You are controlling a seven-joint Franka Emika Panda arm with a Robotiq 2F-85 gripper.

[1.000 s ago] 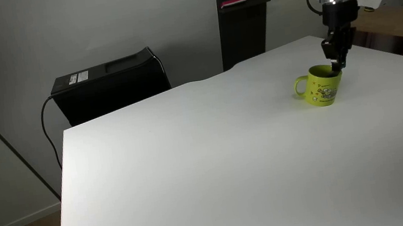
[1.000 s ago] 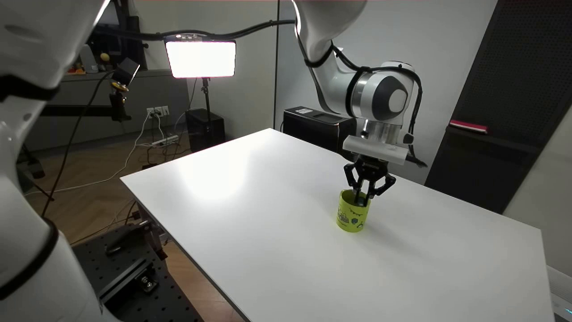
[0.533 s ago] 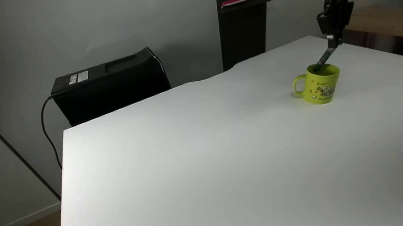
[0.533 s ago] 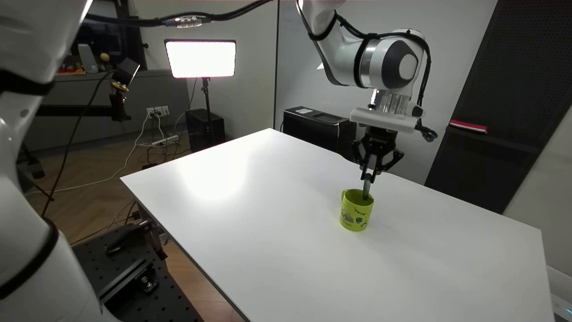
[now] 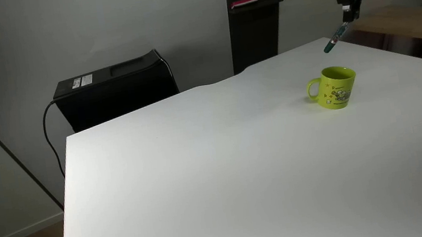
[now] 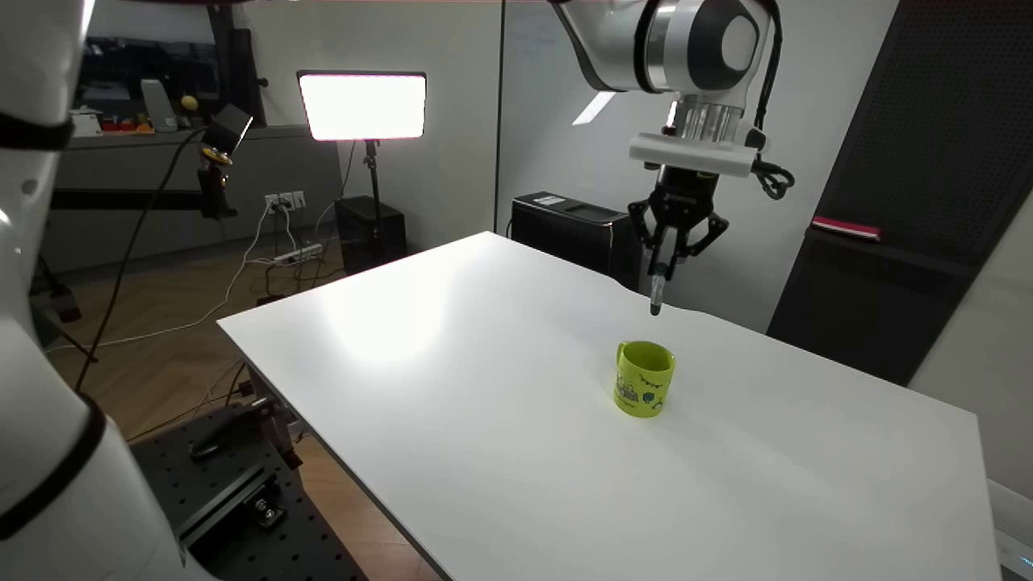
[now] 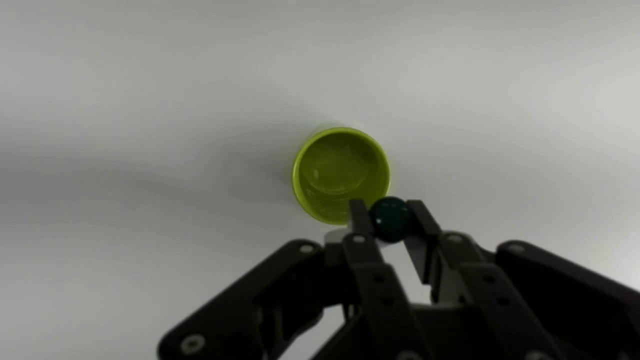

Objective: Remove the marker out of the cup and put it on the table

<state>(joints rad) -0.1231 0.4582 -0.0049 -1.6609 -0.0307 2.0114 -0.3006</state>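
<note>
"Where is the marker (image 5: 335, 38)?"

"In an exterior view, upper right of the frame: it hangs tilted, green tip down and left, higher than the cup (image 5: 332, 93) and apart from it."

"And the fingers (image 7: 361, 217) of the gripper (image 6: 663, 269)?"

"Clamped on the marker. The wrist view shows its rounded dark green end pinched between them, below and right of centre."

"The cup?"

"Upright on the white table (image 5: 204, 185), right of centre in both exterior views, its printed side showing."

White arm (image 6: 611, 44), black hand (image 7: 390, 219), probable screws (image 7: 193, 343)
</note>
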